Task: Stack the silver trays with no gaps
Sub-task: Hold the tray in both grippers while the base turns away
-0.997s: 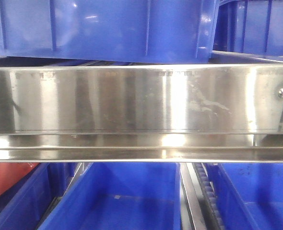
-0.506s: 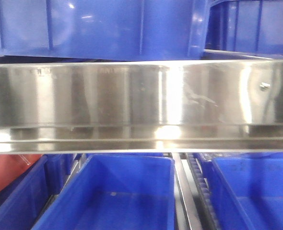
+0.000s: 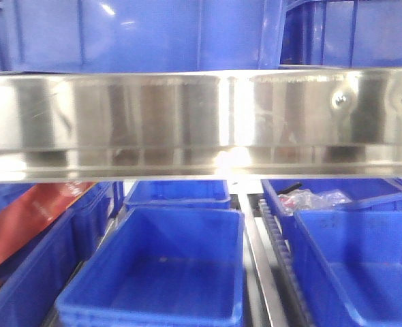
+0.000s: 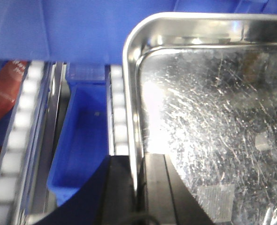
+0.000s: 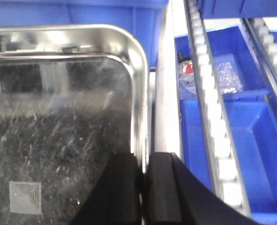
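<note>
A silver tray (image 4: 213,117), shiny and scratched, with a flat out-turned rim and rounded corners, fills the right of the left wrist view. My left gripper (image 4: 138,161) is shut on its left rim, one black finger (image 4: 119,187) outside and one inside the wall. The same kind of silver tray (image 5: 58,108) fills the left of the right wrist view. There my right gripper (image 5: 144,159) is shut on the tray's right rim. The tray hangs above blue bins. Neither tray nor grippers show in the front view.
A long steel shelf rail (image 3: 187,122) with screws crosses the front view. Blue bins stand above it (image 3: 153,34) and below it (image 3: 160,272), one holding plastic bags (image 3: 317,199). White roller tracks (image 4: 119,112) (image 5: 213,117) run between bins. A red item (image 3: 24,218) lies left.
In the front view the shelf rail has shifted upward and its screw leftward, with a second screw now showing. More of the lower blue bins has come into sight.
</note>
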You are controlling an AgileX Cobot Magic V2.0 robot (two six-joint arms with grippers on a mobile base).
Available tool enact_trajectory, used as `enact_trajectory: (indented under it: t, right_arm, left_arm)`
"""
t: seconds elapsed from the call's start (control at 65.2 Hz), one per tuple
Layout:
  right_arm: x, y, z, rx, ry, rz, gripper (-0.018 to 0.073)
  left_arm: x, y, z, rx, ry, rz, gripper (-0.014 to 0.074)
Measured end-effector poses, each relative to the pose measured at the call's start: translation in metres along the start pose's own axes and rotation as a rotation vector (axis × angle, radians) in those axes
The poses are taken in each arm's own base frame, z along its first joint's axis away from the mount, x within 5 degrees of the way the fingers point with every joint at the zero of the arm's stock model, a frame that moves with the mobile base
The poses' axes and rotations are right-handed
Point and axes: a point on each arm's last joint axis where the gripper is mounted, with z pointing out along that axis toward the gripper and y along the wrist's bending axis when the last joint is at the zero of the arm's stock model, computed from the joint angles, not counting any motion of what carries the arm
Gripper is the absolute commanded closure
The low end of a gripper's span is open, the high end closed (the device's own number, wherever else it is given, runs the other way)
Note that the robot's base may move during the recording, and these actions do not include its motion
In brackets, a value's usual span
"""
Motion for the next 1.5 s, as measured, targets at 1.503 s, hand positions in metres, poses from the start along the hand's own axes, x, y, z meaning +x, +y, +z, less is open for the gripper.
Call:
enact_trajectory:
  t: [1.503]
  right_arm:
    - [-0.0007,-0.0007,-0.0007,0.000,-0.007,0.001,0.0574]
  left_arm:
    - [-0.0004,-0.0006,0.0008,0.000,-0.006,0.004,0.0613]
